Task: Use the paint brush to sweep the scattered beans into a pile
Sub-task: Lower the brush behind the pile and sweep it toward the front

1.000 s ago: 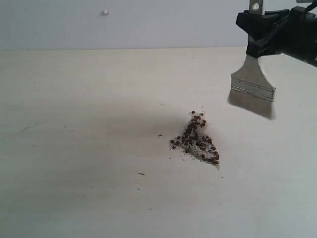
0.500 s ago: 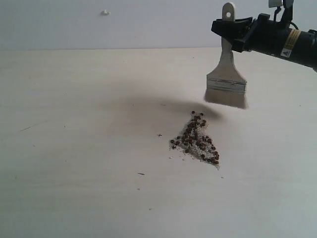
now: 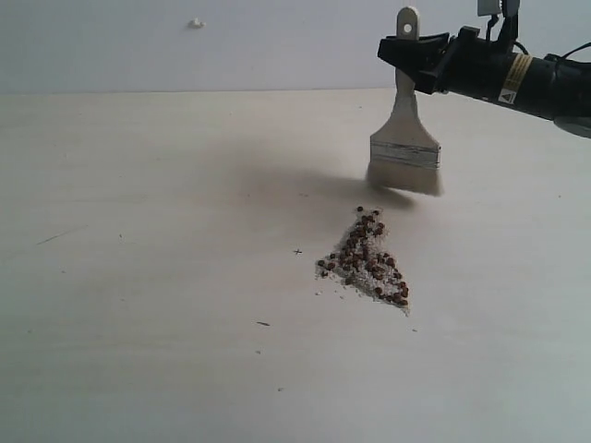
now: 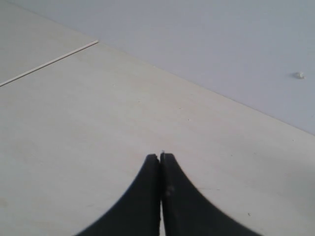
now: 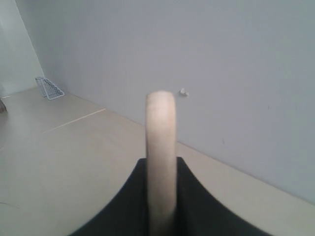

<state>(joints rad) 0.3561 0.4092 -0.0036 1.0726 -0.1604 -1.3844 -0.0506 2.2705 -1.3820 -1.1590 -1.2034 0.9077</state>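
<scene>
Exterior view: the black right gripper (image 3: 407,51) clamps the pale wooden handle of the flat, silver-ferruled, off-white-bristled paint brush (image 3: 404,148). The brush hangs upright, low over the pale table (image 3: 138,231), near the dense pile (image 3: 367,261) of reddish-brown beans (image 3: 376,269). The arm's yellow sticker (image 3: 517,66) is unreadable. The left gripper (image 4: 160,158) is closed and empty.

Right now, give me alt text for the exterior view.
The right arm holds the brush upright in its jaws, bristles down, just beyond a small pile of beans on a pale table. Left arm out of view.
</scene>
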